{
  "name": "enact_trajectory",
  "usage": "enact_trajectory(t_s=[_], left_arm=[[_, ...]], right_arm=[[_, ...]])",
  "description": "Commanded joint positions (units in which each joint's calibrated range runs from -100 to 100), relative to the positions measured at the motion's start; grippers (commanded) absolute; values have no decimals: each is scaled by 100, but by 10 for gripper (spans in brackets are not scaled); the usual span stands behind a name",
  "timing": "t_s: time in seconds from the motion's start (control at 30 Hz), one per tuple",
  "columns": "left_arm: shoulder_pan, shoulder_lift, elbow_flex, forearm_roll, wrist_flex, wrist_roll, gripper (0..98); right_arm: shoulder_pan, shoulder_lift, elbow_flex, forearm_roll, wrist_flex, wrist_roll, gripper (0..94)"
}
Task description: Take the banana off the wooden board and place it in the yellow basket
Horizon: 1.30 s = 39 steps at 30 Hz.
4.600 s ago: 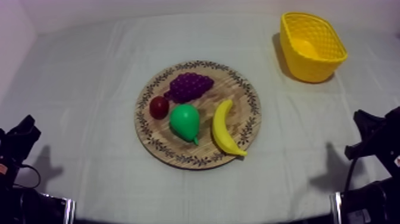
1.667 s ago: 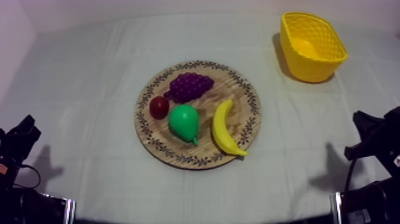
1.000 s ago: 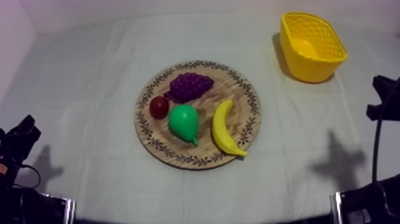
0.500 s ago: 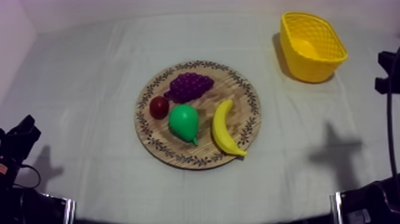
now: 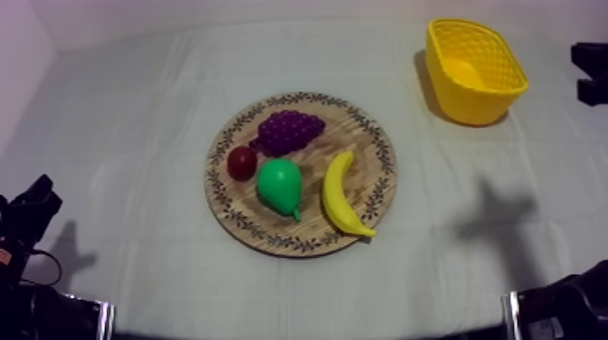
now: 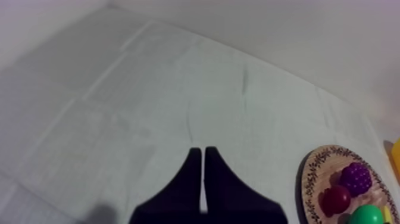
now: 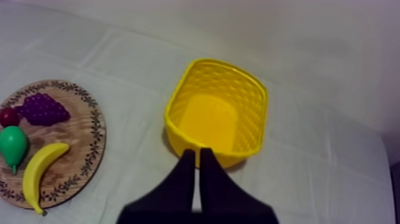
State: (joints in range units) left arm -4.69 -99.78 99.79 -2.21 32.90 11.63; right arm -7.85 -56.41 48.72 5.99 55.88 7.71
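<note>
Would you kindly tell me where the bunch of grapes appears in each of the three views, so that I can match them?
Top view: the bunch of grapes lies on the far side of the wooden board, behind the pear.
Left wrist view: the grapes lie on the board, just beyond the small red fruit.
Right wrist view: the grapes lie on the board, beside the small red fruit.
Shared landmark: the board's patterned rim.

A round board sits in the middle of the counter, with a basket well apart at the back right. On the board, grapes lie at the back, a small red fruit at the left, a pear just beside it, and a banana at the right.
</note>
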Motion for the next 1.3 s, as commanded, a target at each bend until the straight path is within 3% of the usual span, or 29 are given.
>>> enact_trajectory(t_s=[0.0, 0.67, 0.97, 1.27], left_arm=[[2, -5, -1, 3, 0, 2, 1], [2, -5, -1, 3, 0, 1, 1], [2, -5, -1, 3, 0, 0, 1], [2, -5, -1, 3, 0, 1, 1]], right_arm=[[-102, 141, -349, -44, 184, 32, 4], [-1052, 1982, -2361, -296, 1645, -331, 4], [-1635, 2662, -2950, -97, 2136, -872, 3], [-2285, 3158, -3263, 307, 2481, -1609, 3]])
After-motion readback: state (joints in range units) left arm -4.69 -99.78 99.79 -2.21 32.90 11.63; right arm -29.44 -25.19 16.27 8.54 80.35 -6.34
